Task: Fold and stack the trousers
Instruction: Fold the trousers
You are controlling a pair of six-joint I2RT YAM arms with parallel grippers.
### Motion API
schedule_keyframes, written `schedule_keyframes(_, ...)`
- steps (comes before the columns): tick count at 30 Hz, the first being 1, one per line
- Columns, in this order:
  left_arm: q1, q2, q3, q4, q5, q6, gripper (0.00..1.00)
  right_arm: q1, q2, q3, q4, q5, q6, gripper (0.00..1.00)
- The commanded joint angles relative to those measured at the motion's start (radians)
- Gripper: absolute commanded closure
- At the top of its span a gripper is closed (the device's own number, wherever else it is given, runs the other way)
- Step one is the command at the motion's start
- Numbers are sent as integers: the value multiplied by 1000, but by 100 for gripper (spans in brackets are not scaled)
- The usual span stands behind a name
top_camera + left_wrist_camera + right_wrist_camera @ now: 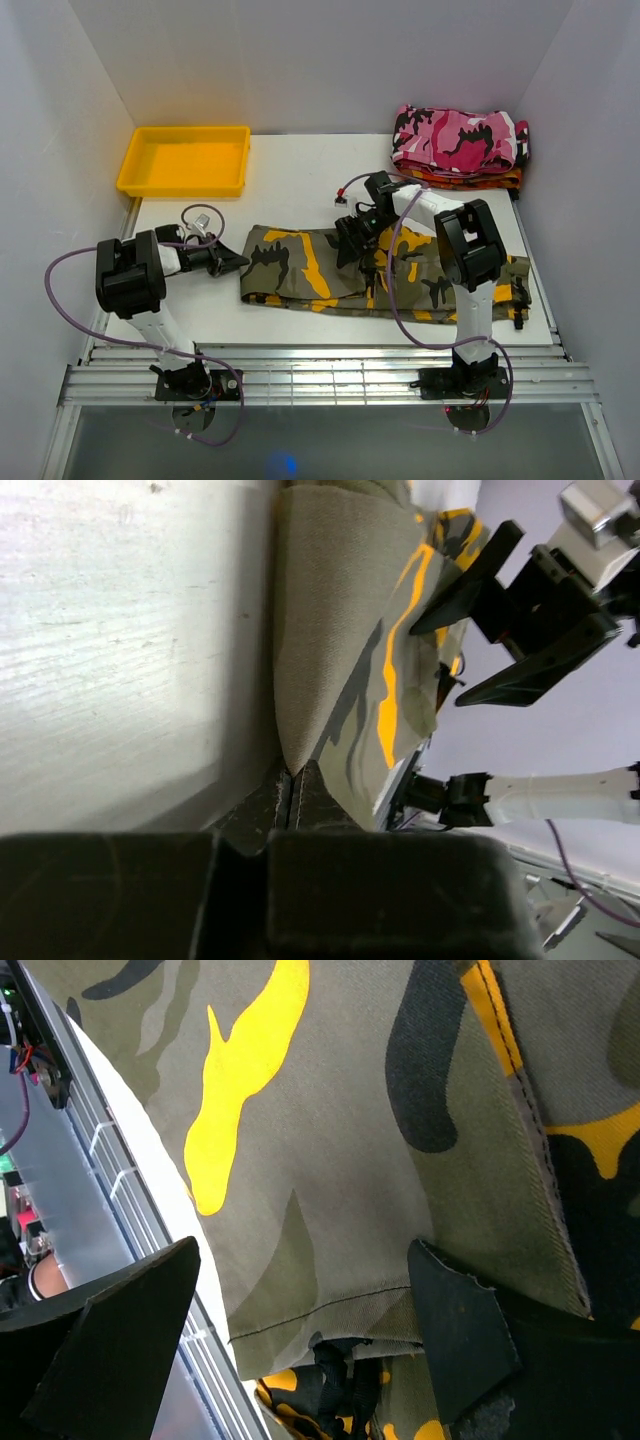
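Observation:
The camouflage trousers (300,265) lie flat across the middle of the white table, lengthwise from left to right. My left gripper (238,263) is at their left end, low on the table. In the left wrist view its jaws (290,780) are shut, pinching the tip of a cloth fold (340,610). My right gripper (352,238) hovers over the middle of the trousers, open. In the right wrist view its fingers (300,1250) stand wide apart over a stitched hem of the trousers (330,1110), holding nothing. A black strap shows under that hem.
A yellow tray (180,186) stands at the back left. A folded pink camouflage garment (460,138) lies on an orange-red one (490,180) at the back right. Metal rails (320,375) run along the near table edge. White walls enclose three sides.

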Motion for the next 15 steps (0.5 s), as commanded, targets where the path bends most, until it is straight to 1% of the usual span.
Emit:
schedule_keyframes(1,63,-103,49,22,1,-40,100,12,32,36,8,48,-5,9)
schedule_keyframes(2,75,-140,60,11,-2,-40,100,20,43,56,5,48,-7,8)
schedule_keyframes(4,115,-169,111,-50,0,-32,100,49,60,148,-34,53,-30,7)
schedule_keyframes(5,130,-194,134,-84,-5,-7,100,58,75,186,-48,54,-33,7)
schedule_keyframes(6,147,-208,182,-151,-12,4,100,69,78,258,-59,56,-38,6)
schedule_keyframes(8,198,-232,235,-205,-25,47,100,69,86,326,-90,56,-39,3)
schedule_keyframes(9,213,-249,264,-263,-25,64,100,71,86,381,-104,57,-42,3)
schedule_keyframes(10,234,-255,326,-295,-19,87,100,69,83,402,-122,70,-68,2)
schedule_keyframes(11,239,-271,362,-381,-14,151,100,71,69,413,-150,77,-77,2)
schedule_keyframes(12,239,-280,396,-420,-11,185,100,68,57,416,-159,87,-87,2)
schedule_keyframes(13,239,-295,448,-444,-9,211,100,66,42,406,-168,103,-96,2)
schedule_keyframes(15,241,-347,474,-464,-8,224,100,48,-14,371,-179,111,-108,2)
